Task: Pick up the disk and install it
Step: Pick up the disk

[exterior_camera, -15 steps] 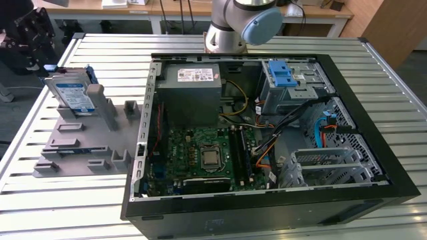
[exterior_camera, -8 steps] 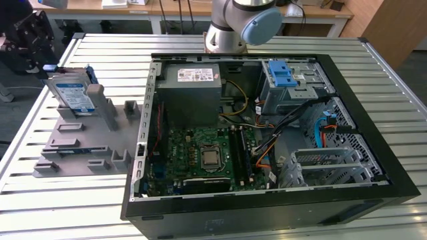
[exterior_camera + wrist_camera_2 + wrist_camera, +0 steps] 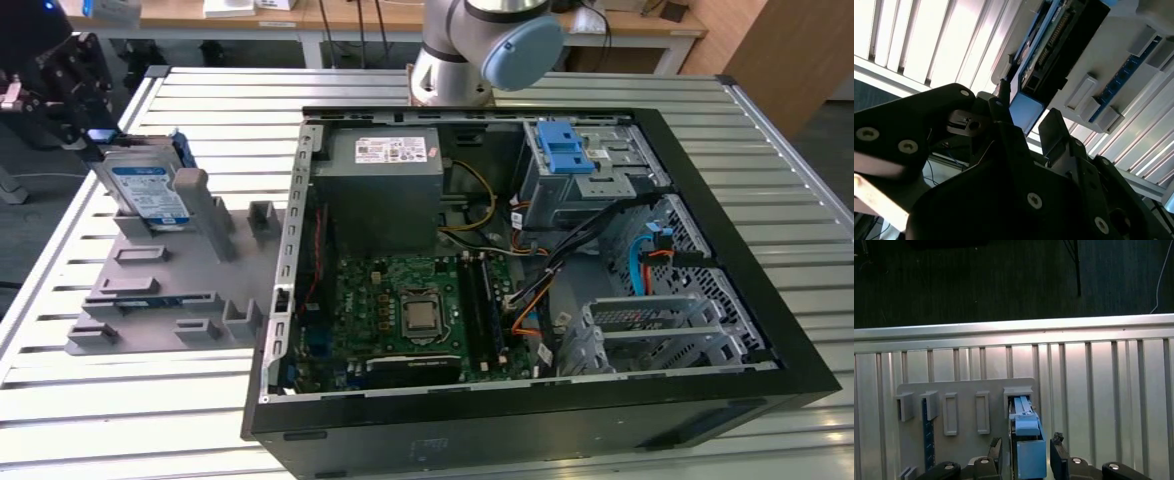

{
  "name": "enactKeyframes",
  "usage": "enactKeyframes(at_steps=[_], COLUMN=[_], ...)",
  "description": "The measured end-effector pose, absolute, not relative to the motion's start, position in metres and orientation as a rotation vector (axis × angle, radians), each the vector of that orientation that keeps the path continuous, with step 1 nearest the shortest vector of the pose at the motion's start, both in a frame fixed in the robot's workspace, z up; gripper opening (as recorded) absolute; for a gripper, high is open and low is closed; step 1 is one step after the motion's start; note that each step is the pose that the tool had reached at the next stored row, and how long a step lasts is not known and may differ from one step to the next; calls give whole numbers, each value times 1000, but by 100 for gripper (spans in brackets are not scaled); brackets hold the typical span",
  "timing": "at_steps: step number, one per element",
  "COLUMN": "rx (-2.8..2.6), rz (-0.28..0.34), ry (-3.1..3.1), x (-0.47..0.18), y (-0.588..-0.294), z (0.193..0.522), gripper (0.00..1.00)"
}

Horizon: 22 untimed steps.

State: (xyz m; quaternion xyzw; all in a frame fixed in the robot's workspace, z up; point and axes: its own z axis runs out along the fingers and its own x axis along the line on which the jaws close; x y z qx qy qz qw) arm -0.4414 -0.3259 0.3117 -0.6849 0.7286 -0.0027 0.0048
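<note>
The disk (image 3: 150, 190), a silver-grey drive with a blue-and-white label in a blue carrier, stands on edge in a slot at the far end of the grey holder plate (image 3: 160, 290), to the exterior view's left of the open computer case (image 3: 694, 400). My black gripper (image 3: 74, 100) is at the disk's far end. In both wrist views the disk's blue end (image 3: 1029, 427) (image 3: 1024, 111) lies between the two black fingers (image 3: 1056, 455). The gripper (image 3: 1026, 457) (image 3: 1026, 117) is open, with thin gaps on either side of the disk.
The holder plate (image 3: 964, 390) has several other empty slots and blocks. Inside the case are a motherboard (image 3: 414, 310), a grey power supply (image 3: 387, 170), a blue-latched drive cage (image 3: 567, 150), a metal bay (image 3: 654, 330) and loose cables. The slatted metal table (image 3: 134, 420) ends just beyond the holder.
</note>
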Motion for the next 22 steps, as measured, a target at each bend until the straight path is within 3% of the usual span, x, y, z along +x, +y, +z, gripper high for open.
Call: enactKeyframes(at_steps=[22], rx=[-2135], rz=[-8], ry=[2292], x=[-444], y=[-324], z=[298], gripper=[51])
